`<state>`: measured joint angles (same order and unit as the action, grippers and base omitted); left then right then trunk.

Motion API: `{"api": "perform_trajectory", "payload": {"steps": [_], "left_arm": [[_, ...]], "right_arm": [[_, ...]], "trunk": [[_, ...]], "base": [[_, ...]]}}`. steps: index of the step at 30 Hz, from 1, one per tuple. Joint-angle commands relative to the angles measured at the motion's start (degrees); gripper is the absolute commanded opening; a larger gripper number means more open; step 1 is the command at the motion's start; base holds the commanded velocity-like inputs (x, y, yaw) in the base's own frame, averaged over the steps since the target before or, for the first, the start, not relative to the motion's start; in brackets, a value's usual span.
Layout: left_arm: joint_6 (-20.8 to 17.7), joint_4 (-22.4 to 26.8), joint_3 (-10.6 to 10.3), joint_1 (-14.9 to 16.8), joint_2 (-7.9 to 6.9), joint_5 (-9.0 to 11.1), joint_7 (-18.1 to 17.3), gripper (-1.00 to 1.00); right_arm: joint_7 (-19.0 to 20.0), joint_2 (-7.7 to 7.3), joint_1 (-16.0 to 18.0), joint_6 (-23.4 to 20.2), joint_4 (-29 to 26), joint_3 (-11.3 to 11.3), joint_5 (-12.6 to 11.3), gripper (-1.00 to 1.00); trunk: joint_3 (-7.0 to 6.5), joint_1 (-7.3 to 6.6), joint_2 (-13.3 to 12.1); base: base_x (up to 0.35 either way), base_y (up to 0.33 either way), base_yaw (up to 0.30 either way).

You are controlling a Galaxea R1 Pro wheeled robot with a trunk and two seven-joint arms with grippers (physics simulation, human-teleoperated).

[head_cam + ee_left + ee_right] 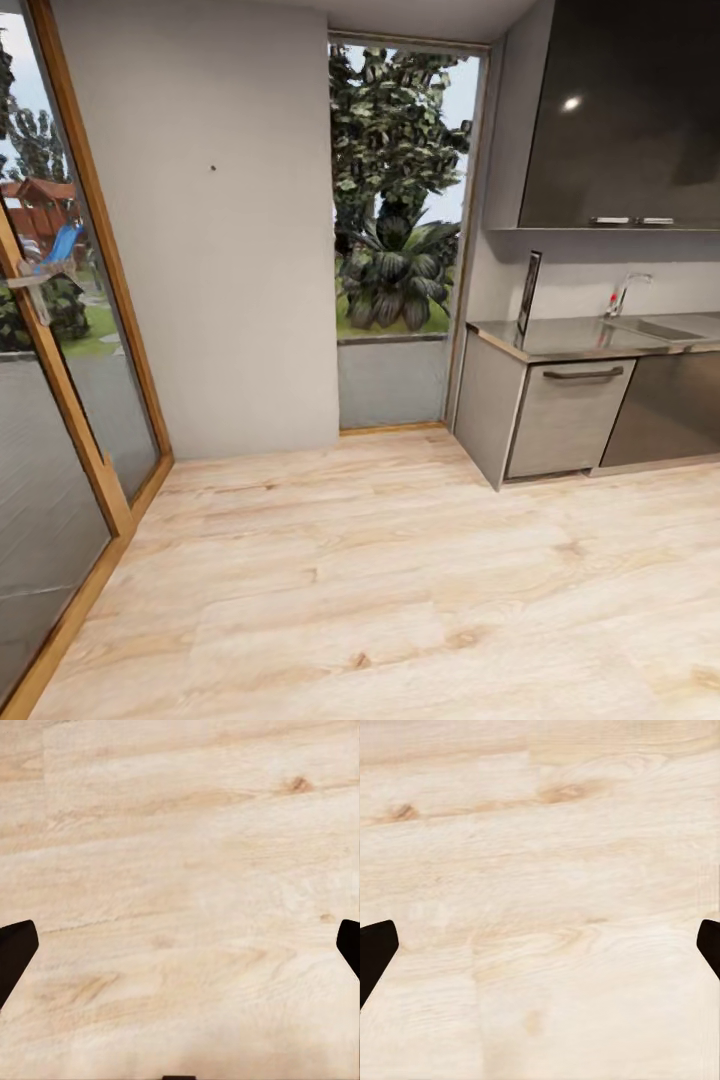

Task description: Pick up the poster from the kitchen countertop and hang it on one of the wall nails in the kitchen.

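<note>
The poster [529,291] stands edge-on at the countertop [560,340] corner, propped against the wall. The nail [213,168] is well left of it. Left hand [180,952] and right hand [540,952] hang spread wide, empty, over the floor [380,580] — just transit.

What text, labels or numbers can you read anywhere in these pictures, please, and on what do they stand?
None can be read.
The poster stands on the kitchen countertop nearly edge-on, so its face and any lettering cannot be made out.
Two pale strips under the upper cabinet: too small to tell.
</note>
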<state>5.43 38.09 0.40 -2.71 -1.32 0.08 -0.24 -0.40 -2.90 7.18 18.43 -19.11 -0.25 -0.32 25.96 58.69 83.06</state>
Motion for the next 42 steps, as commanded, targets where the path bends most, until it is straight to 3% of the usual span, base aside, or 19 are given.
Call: {"api": "perform_trajectory", "payload": {"steps": [1,23,42], "left_arm": [[0.10,0.05,0.04,-0.01,0.00,0.01,-0.03,1.00],[0.10,0.05,0.04,-0.01,0.00,0.01,-0.03,1.00],[0.09,0.05,0.04,-0.01,0.00,0.00,-0.03,1.00]], "right_arm": [[-0.04,0.00,0.03,0.19,0.04,-0.02,-0.03,1.00],[-0.04,0.00,0.03,0.17,0.04,-0.02,-0.03,1.00],[-0.04,0.00,0.03,0.16,0.04,-0.02,-0.03,1.00]], "trunk": [[0.05,0.04,0.02],[0.01,0.04,0.02],[-0.71,0.04,0.02]], "base": [[0.336,0.000,0.000],[0.336,0.000,-0.007],[0.336,0.000,-0.206]]}}
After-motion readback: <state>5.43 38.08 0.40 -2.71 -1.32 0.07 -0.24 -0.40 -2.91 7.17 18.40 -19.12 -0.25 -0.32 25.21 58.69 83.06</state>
